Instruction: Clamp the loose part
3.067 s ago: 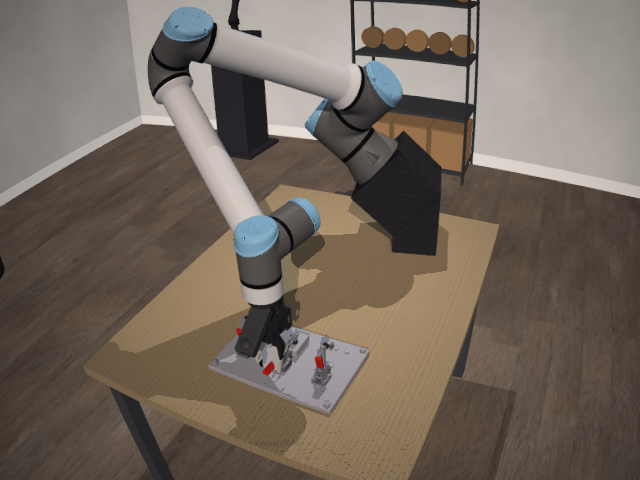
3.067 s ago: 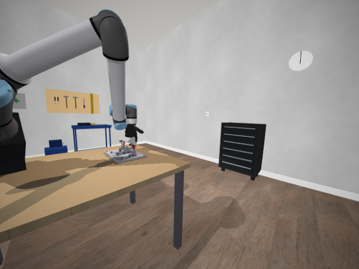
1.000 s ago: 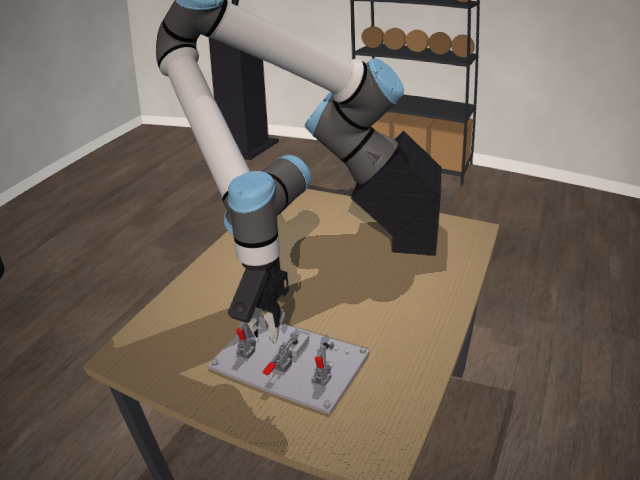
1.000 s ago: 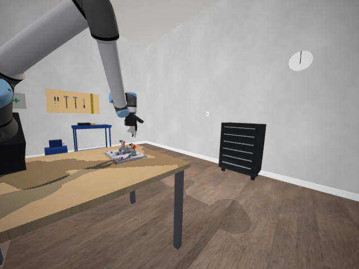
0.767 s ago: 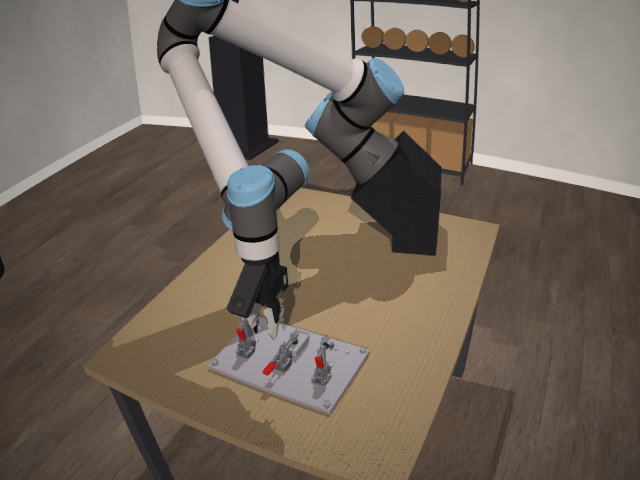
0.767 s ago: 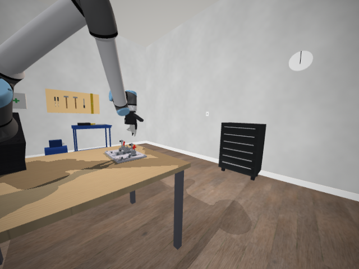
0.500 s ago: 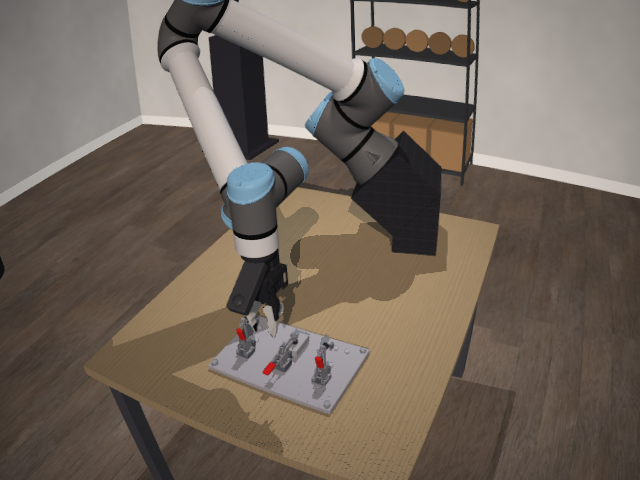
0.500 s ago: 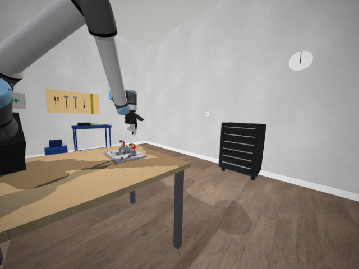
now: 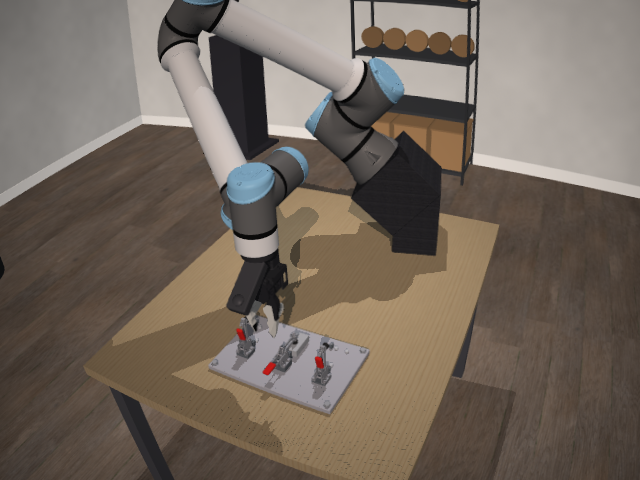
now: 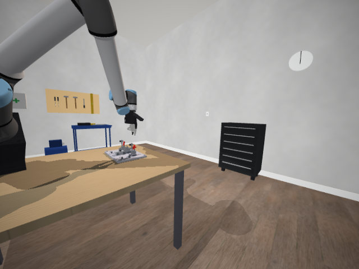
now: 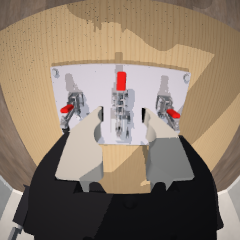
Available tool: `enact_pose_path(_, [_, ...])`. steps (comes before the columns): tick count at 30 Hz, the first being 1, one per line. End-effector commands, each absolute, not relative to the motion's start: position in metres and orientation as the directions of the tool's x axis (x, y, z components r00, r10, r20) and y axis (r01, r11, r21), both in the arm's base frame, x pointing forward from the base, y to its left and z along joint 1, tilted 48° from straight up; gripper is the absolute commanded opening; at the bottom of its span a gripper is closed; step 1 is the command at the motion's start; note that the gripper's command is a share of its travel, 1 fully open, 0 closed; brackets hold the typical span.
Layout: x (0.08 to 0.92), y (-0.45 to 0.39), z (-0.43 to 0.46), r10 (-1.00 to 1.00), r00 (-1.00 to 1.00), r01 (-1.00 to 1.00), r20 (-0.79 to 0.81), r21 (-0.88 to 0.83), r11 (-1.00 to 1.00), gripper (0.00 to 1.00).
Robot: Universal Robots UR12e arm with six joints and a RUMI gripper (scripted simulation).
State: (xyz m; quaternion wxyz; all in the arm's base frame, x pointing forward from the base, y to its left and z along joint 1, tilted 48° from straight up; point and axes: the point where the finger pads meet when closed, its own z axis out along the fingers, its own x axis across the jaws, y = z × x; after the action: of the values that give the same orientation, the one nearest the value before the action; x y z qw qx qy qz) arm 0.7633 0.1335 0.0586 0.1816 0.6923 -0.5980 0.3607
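A light grey rectangular block (image 9: 301, 346) (image 11: 114, 124), apparently the task's part, lies in the middle nest, beneath the bar of the middle grey metal clamp (image 9: 283, 359) (image 11: 120, 99). In the wrist view its red handle (image 9: 268, 368) (image 11: 121, 81) is laid over, pointing to 12 o'clock; in the top view it points to about 8 o'clock. The bar reaches down over the block, but full contact with block and pads is too small to judge.

In the top view, a second grey clamp with a raised red handle (image 9: 245, 348) (image 11: 164, 104) stands at 10 o'clock from the middle one, and a third grey clamp with a red handle (image 9: 317, 374) (image 11: 73, 103), also raised, at 4 o'clock. All three are on a pale grey rectangular plate (image 9: 294, 386) (image 10: 140, 156) (image 11: 95, 80), on the light wooden counter (image 9: 361, 310) (image 10: 87, 185) (image 11: 30, 65).

The black claw with pale fingers (image 9: 263, 330) (image 10: 133, 134) hangs above the plate, partly open, holding nothing, its fingertips well apart. The white-and-grey arm (image 9: 211, 113) (image 10: 110, 63) rises from a black angular pedestal (image 9: 413, 222) (image 10: 14, 157), at 1 o'clock from the plate in the top view.
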Motion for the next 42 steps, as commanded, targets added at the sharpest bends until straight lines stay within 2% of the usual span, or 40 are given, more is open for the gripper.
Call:
enact_pose_path(1, [0.7636,0.1341,0.0591,-0.697,0.024,-0.959,0.716,-0.181,-0.219,0.28])
enact_pose_path(27, [0.7636,0.1341,0.0591,-0.697,0.024,-0.959,0.716,-0.181,-0.219,0.28])
enact_pose_path(28, [0.7636,0.1341,0.0591,-0.697,0.024,-0.959,0.716,-0.181,-0.219,1.0])
enact_pose_path(42, [0.7636,0.1341,0.0591,-0.697,0.024,-0.959,0.716,-0.181,-0.219,1.0])
